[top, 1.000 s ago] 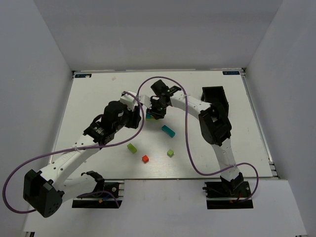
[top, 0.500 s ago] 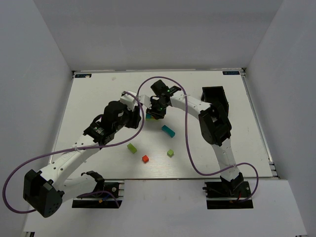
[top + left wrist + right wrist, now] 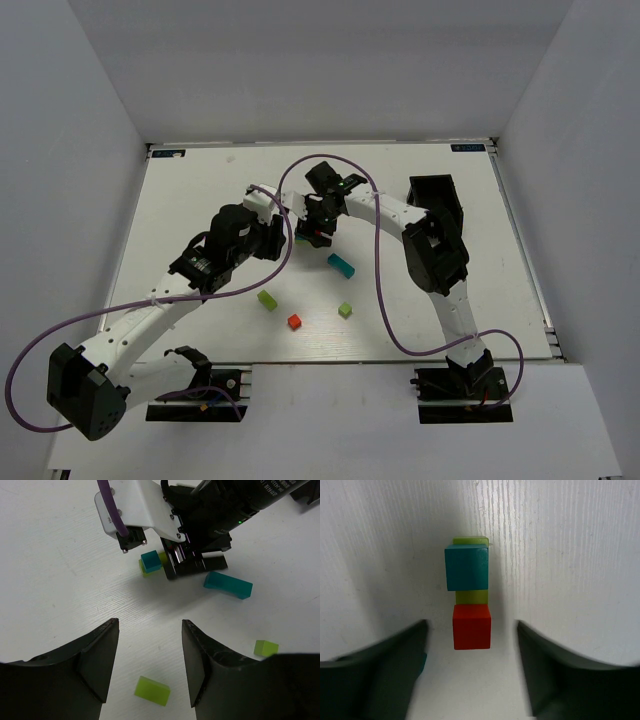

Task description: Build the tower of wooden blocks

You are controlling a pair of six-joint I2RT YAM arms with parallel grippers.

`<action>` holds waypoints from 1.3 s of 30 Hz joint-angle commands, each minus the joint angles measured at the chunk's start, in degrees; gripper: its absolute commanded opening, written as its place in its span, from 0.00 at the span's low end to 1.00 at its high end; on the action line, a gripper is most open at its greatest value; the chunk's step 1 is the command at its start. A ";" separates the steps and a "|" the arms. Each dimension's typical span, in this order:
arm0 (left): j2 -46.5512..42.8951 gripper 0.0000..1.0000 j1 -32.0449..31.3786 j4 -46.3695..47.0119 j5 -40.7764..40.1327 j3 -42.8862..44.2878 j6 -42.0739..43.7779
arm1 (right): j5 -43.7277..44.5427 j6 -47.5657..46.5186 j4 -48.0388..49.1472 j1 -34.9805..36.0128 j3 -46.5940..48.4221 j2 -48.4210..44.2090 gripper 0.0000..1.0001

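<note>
The wood block tower [image 3: 470, 575] is a lime-green base block with a teal cube [image 3: 466, 566] on its far end and a red cube [image 3: 471, 628] on its near end. My right gripper [image 3: 471, 625] is open, one finger on each side of the red cube and touching neither side. In the top view the right gripper [image 3: 318, 232] covers most of the tower. My left gripper [image 3: 150, 625] is open and holds nothing, high above a loose lime-green block [image 3: 152, 690]. A teal bar [image 3: 227, 584] lies right of the tower [image 3: 151, 561].
On the table in front lie the lime-green block [image 3: 267, 299], a red cube [image 3: 294, 321], a small lime-green cube [image 3: 345, 310] and the teal bar [image 3: 341, 264]. A black box shape [image 3: 437, 193] stands at the back right. A purple cable [image 3: 380, 280] loops over the table.
My right gripper's fingers have spread apart and let go of the red cube, which stays on the tower. Both arms have hardly moved.
</note>
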 commanded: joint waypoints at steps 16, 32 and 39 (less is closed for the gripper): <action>-1.54 0.64 0.32 0.71 -0.39 0.27 0.37 | -0.33 -0.86 2.25 -1.18 -4.29 -7.11 0.90; -2.59 0.64 0.32 0.71 -1.45 0.27 0.37 | 4.85 -3.67 6.80 -4.78 -20.53 -19.85 0.90; -3.73 0.30 0.32 0.71 -2.15 -0.26 -0.15 | -2.77 -0.34 6.57 -7.77 -25.12 -24.52 0.90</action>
